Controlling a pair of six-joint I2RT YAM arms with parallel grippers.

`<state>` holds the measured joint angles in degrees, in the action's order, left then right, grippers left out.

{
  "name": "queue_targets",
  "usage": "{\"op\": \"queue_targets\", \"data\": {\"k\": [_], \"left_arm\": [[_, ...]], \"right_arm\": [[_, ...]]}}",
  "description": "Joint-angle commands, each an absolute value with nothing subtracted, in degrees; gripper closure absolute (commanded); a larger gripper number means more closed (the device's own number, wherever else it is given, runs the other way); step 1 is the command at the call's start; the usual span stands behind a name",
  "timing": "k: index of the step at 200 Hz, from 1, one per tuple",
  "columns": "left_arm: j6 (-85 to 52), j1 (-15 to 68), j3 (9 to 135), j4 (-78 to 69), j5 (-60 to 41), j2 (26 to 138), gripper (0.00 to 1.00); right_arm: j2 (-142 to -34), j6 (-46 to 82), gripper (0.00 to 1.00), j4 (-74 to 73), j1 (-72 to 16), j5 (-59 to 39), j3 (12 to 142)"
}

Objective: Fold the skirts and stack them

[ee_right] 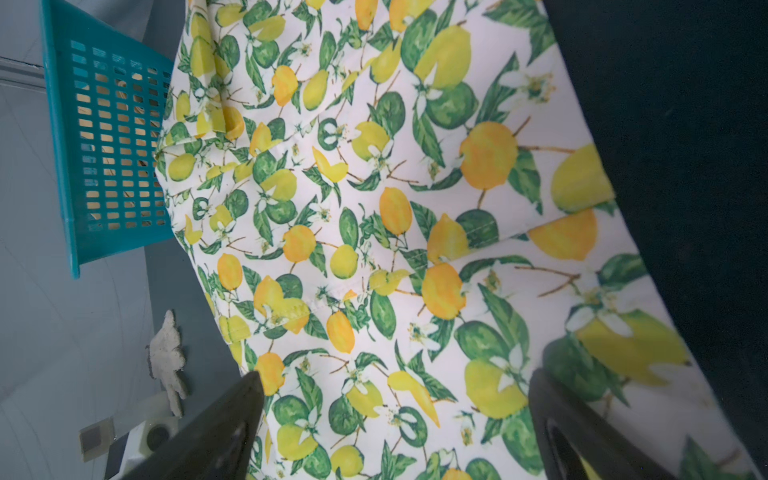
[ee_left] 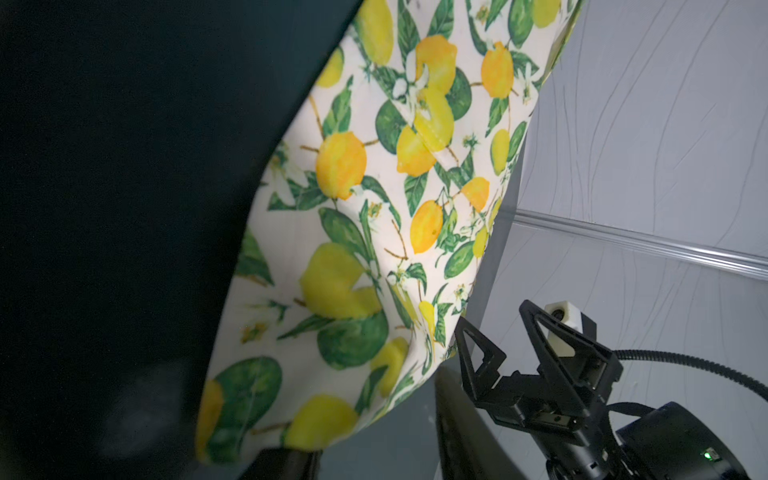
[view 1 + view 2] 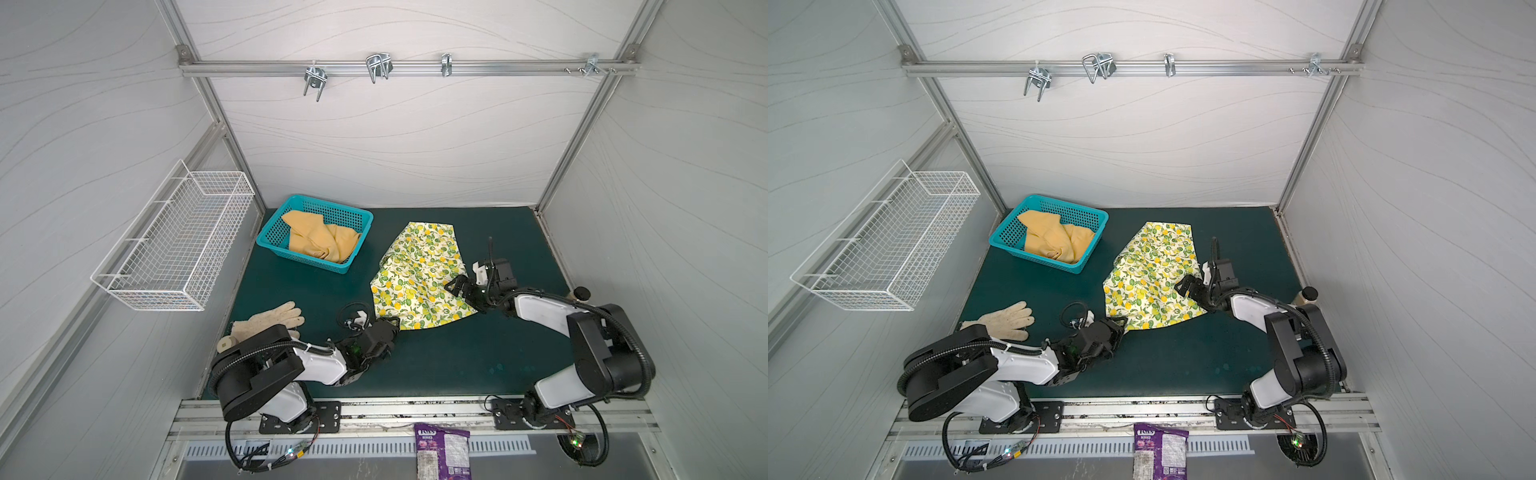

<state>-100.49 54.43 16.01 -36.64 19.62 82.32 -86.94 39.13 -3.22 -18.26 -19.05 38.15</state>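
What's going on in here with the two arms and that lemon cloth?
Two robot arms are setting about folding skirts. The lemon-print skirt lies spread out on the green mat, not yet folded. The left hand is at the skirt's near corner, though whether it has pinched the fabric is unclear. The right hand is open at the skirt's right edge. The mustard skirt sits crumpled in the teal basket, untouched.

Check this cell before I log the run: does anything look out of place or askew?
A purple snack packet lies across the front rail, off the mat. A cream work glove lies on the mat's left side. The mustard skirt sits crumpled in the teal basket; the lemon skirt lies unfolded, askew.
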Motion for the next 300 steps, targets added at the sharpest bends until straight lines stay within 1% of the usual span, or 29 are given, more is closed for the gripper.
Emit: {"op": "queue_targets", "data": {"k": [1,35,38,42,86,122,136,140,153,156,206,235,254,260,300], "left_arm": [[-100.3,53.4,15.6,-35.7,20.6,80.6,0.66],[-99.2,52.0,15.7,-32.1,20.7,78.5,0.71],[-99.2,52.0,15.7,-31.9,20.7,78.3,0.76],[-99.1,51.8,15.6,-31.5,20.8,78.0,0.78],[-97.8,49.6,16.0,-28.3,20.4,76.4,0.78],[-96.8,48.6,16.6,-27.8,20.0,77.6,0.80],[-96.0,48.3,17.0,-29.0,19.4,79.0,0.83],[-95.7,48.1,17.3,-29.0,19.3,79.4,0.91],[-95.3,47.7,18.0,-29.4,18.8,80.6,0.96],[-95.2,47.5,18.2,-29.7,18.6,80.9,1.00],[-92.2,44.7,21.1,-29.3,15.9,83.0,1.00],[-90.5,43.7,22.3,-28.7,13.6,81.7,1.00],[-88.0,43.5,24.2,-24.9,12.4,77.7,1.00],[-87.0,43.5,25.3,-20.8,12.1,76.0,1.00],[-79.5,43.3,30.9,-5.5,11.8,63.4,1.00]], "right_arm": [[-88.6,39.5,0.01,-5.1,-17.9,-20.1,37.4],[-89.4,39.5,0.01,-6.0,-17.9,-20.1,37.1],[-89.5,39.5,0.01,-6.0,-17.9,-20.1,37.2],[-89.5,39.5,0.01,-6.0,-17.9,-20.1,37.2],[-90.2,39.8,0.01,-6.6,-17.8,-20.2,37.1],[-90.7,40.0,0.01,-7.4,-17.9,-20.4,36.7],[-90.8,40.4,0.01,-8.0,-17.9,-20.7,36.4],[-90.8,40.4,0.01,-8.1,-17.9,-20.9,36.3],[-90.8,40.7,0.01,-8.4,-17.9,-21.1,36.3],[-90.8,40.7,0.01,-8.4,-17.9,-21.2,36.3],[-89.6,40.3,0.01,-7.9,-17.8,-21.3,36.3],[-87.6,40.4,0.01,-8.3,-18.1,-22.8,36.2],[-84.6,39.3,0.01,-6.7,-18.5,-22.6,36.8],[-83.6,38.7,0.01,-5.9,-18.6,-22.5,37.1],[-75.1,33.2,0.01,0.2,-21.0,-19.3,39.5]]}}
